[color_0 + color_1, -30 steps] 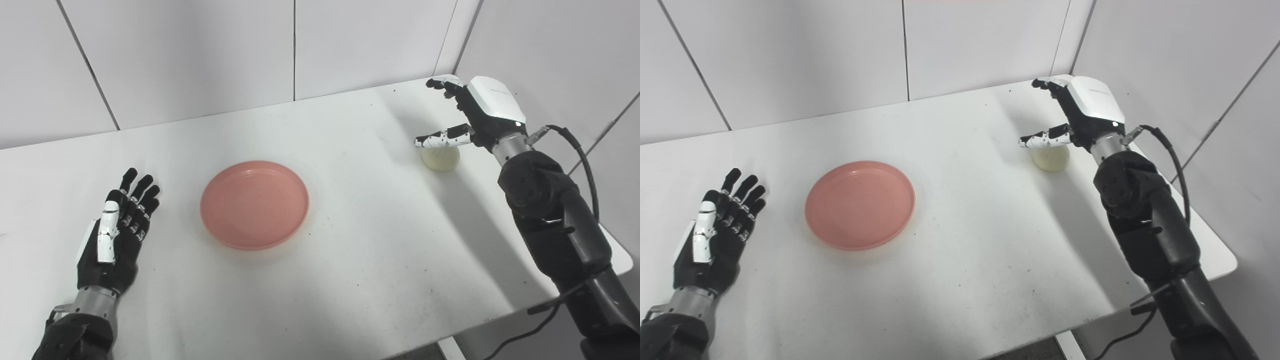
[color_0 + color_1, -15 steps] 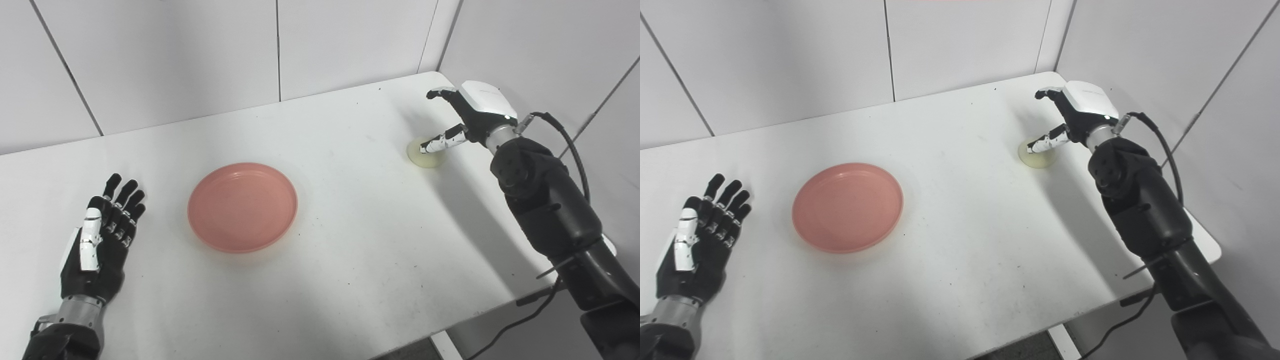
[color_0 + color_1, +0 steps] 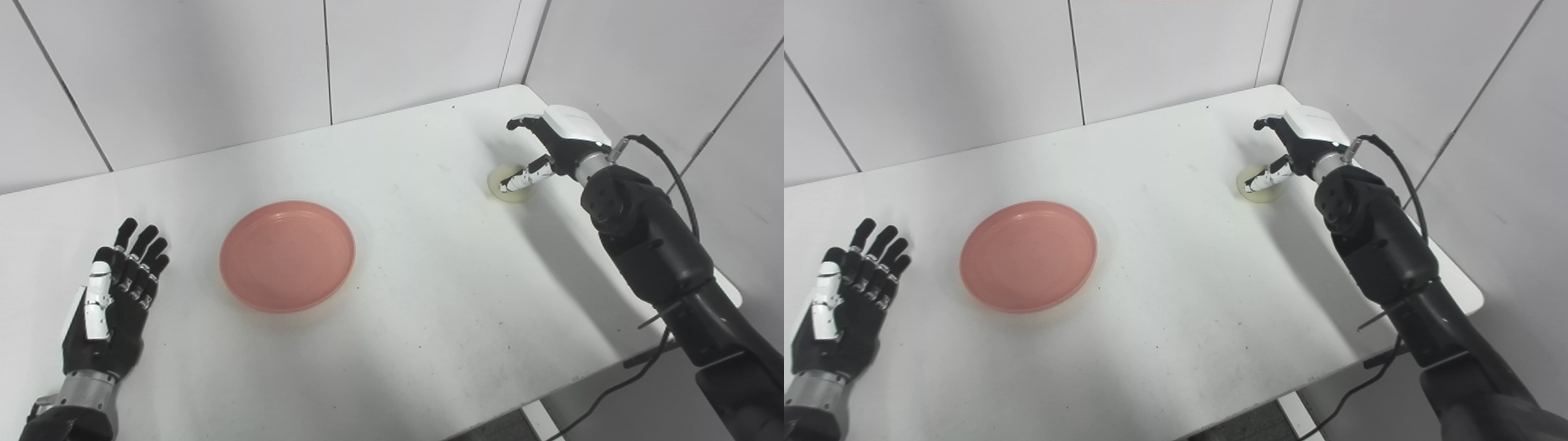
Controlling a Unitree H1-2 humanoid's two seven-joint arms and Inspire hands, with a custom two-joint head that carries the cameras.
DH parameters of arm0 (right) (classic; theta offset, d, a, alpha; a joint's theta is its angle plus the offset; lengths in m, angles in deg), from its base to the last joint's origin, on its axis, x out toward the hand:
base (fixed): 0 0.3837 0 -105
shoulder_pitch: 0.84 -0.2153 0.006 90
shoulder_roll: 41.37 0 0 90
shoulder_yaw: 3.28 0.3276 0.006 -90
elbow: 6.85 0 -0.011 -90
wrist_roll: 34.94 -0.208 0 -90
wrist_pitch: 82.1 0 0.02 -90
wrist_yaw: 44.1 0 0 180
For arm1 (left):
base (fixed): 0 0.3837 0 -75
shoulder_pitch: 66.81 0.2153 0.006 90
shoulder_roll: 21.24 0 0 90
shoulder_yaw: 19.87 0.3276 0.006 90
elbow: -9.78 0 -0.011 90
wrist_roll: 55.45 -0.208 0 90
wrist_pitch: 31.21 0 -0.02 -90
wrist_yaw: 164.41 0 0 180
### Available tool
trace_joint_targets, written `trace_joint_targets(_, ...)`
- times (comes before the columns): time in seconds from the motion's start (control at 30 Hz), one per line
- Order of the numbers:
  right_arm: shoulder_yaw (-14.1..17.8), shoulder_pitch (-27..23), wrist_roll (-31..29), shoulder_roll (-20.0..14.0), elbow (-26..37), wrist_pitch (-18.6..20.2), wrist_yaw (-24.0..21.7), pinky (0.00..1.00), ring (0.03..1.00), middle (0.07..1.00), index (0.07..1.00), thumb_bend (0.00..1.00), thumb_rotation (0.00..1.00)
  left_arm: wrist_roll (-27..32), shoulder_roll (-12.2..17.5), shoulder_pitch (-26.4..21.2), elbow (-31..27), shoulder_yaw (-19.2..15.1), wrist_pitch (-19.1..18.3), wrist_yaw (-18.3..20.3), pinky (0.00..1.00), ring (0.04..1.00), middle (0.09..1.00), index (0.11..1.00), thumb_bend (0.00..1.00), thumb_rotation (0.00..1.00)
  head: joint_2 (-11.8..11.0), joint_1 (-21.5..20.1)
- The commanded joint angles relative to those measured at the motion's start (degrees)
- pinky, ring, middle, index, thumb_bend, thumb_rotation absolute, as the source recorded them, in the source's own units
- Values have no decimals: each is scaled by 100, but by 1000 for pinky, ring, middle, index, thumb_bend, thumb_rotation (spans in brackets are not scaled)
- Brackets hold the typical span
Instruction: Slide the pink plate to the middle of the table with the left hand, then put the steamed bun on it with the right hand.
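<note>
The white surface (image 3: 429,318) carries two items, well apart: the pink plate (image 3: 288,255) left of centre, and the steamed bun (image 3: 509,184) near the far right corner; only small dark specks lie on the open stretch between them. The plate lies flat, rim up; being round, it has no long axis; the bun is likewise round and sits flat. The right hand (image 3: 560,144) is poised over the bun, fingers (image 3: 520,122) spread and grasping nothing, thumb across the bun's top; contact cannot be confirmed. The left hand (image 3: 113,303) rests palm up near the left edge, fingers (image 3: 144,245) extended and released, clear of the plate.
</note>
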Motion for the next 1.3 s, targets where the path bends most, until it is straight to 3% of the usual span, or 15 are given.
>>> trace_joint_targets(0.0,36,-265,-13,-122,37,124,84,712,837,855,798,858,252,3,195,385,344,-108,-132,4,1000,968,967,977,436,1000,13,7)
trace_joint_targets(0.47,-242,-502,267,-87,-252,273,-443,752,864,877,804,825,233,6,231,415,211,-85,-199,-2,1000,965,964,974,450,1000,103,29)
trace_joint_targets(0.8,-409,-615,292,-84,-517,263,-451,693,801,846,808,818,251,29,246,444,132,-90,-254,-10,1000,964,962,974,452,1000,166,30)
trace_joint_targets(1.07,-343,-684,387,-30,-706,273,-560,722,815,858,817,815,243,24,265,456,111,-91,-280,5,1000,970,964,979,460,1000,190,36)
trace_joint_targets(1.27,-264,-684,258,14,-778,269,-458,681,764,828,812,808,215,33,288,470,99,-82,-266,31,1000,968,965,979,463,1000,216,44)
